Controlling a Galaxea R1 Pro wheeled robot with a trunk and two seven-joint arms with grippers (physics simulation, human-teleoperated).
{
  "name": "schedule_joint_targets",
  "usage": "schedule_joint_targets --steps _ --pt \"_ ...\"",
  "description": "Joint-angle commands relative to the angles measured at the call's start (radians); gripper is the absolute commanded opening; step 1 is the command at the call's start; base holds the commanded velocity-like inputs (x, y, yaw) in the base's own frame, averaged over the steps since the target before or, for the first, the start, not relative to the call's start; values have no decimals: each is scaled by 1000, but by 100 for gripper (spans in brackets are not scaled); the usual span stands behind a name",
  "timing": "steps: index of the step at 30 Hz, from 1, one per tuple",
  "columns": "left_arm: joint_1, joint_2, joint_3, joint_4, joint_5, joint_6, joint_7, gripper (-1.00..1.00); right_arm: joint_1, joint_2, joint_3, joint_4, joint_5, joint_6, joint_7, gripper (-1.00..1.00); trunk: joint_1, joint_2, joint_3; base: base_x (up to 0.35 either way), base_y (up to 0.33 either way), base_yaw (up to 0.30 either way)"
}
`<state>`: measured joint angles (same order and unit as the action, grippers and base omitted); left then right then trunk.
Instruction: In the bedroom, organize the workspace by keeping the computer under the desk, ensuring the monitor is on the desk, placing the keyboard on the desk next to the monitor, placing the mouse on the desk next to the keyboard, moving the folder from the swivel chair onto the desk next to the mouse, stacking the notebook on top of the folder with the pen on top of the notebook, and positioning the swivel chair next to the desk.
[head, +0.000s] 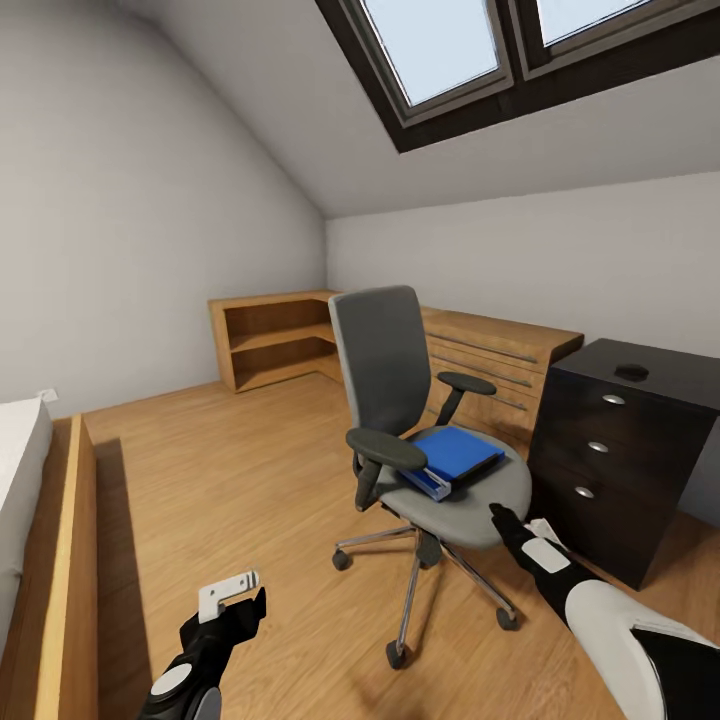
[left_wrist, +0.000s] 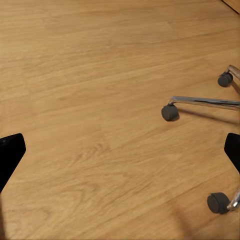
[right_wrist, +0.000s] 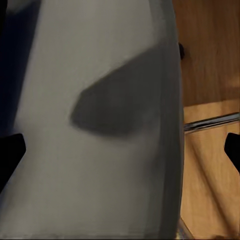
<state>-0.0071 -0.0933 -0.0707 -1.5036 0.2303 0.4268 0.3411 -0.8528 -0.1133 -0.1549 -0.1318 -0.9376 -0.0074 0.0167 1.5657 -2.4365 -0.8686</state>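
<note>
Attic bedroom, wood floor (head: 220, 480): blue folder (head: 455, 455) lies on swivel chair (head: 400, 400) seat beside the dark drawer unit (head: 620, 450), right gripper (head: 515, 528) spread w/ nothing held just off seat edge, left gripper (head: 235, 595) likewise spread low by chair base; risk: bumping seat rolls chair, folder slides off.

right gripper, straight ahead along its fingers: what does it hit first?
Most likely the swivel chair: the right gripper hovers at the seat's front edge, and its wrist view looks onto the grey seat cushion. The folder lies further on; depth is uncertain.
</note>
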Motion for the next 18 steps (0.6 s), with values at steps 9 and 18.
schedule_joint_targets --steps 9,18 --pt "-1 0 -2 -1 11 2 9 100 -1 1 -6 1 -1 15 2 100 0 0 -1 210 77 0" --pt "-1 0 -3 -1 11 1 9 100 -1 0 -6 1 -1 15 3 100 0 0 -1 313 125 0"
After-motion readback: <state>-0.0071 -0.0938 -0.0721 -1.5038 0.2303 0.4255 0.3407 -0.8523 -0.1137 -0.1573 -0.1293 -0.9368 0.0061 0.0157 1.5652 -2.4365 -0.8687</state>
